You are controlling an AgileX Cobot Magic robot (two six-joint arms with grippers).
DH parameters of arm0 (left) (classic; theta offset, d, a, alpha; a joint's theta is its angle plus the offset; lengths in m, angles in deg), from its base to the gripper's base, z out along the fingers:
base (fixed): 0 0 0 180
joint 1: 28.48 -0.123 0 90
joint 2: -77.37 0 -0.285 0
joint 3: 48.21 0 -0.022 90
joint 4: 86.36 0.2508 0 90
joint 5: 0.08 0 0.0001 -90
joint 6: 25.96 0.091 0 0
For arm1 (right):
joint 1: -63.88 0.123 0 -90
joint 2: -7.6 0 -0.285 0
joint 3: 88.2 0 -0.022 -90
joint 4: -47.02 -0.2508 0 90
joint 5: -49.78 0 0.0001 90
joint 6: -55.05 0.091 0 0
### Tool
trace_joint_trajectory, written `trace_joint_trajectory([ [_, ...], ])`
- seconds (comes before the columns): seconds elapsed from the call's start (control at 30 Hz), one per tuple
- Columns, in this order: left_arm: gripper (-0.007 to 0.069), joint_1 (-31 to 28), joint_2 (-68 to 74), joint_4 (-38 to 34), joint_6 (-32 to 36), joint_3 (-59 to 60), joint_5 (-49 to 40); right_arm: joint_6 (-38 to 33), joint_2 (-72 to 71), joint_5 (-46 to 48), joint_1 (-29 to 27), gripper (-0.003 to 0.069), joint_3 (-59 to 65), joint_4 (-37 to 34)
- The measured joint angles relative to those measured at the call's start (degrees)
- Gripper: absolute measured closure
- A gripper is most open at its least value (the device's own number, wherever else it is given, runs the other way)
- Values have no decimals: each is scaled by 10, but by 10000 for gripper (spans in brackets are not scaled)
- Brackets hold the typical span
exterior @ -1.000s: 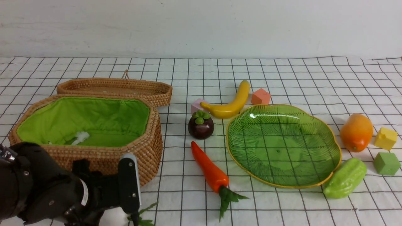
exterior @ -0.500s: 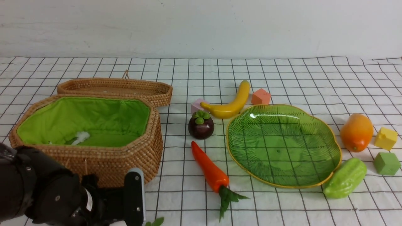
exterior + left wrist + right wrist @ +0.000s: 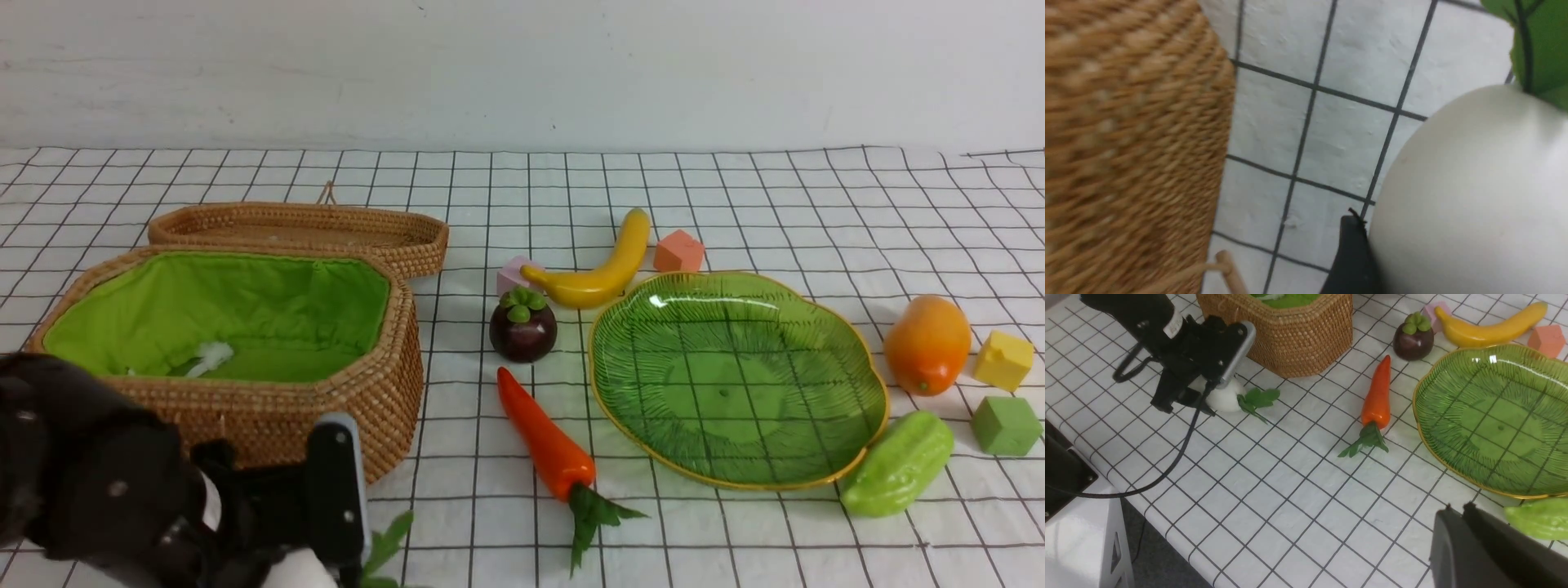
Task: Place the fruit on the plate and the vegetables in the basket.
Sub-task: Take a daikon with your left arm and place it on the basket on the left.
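Right wrist view: white radish [image 3: 1224,399] gripped in left end effector [image 3: 1189,405].

Bright, even, diffuse light from overhead; shadows short and soft. White glare streak on plate [image 3: 735,376] far side. Front and right wrist views mostly sharp. Left wrist view: basket [image 3: 1126,143] weave motion-blurred, radish [image 3: 1474,196] too close, soft-edged

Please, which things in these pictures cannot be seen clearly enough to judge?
The radish: in the front view, hidden behind the left arm and cut by the bottom edge; the left wrist view shows only part.
The left hand: grip on the radish unclear; the left wrist view shows one finger only.
The white scrap in the basket: too small, front view.
The pink cube: front view, partly behind banana and mangosteen.
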Motion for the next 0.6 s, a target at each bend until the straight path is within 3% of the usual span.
trace_joint_trajectory([
  [0.17, 106, 0, -108, 38, -44, -53, -24, 0, 0, -33, 0, 611, 0, -9],
  [0.2, 106, 0, -122, 102, -85, -83, -18, -1, 0, -60, 0, 610, 0, -16],
  [0.23, 106, 0, -123, 102, -85, -83, -18, -1, 0, -64, 0, 610, 0, -17],
  [0.3, 106, 0, -103, 211, -132, -126, -18, -1, 0, -104, 0, 609, 0, -27],
  [0.5, 106, 0, 15, 362, -187, -164, -14, -1, 0, -124, 0, 603, 0, -45],
  [0.6, 106, 0, 78, 445, -258, -167, 5, -2, 0, -106, 0, 601, 0, -56],
])
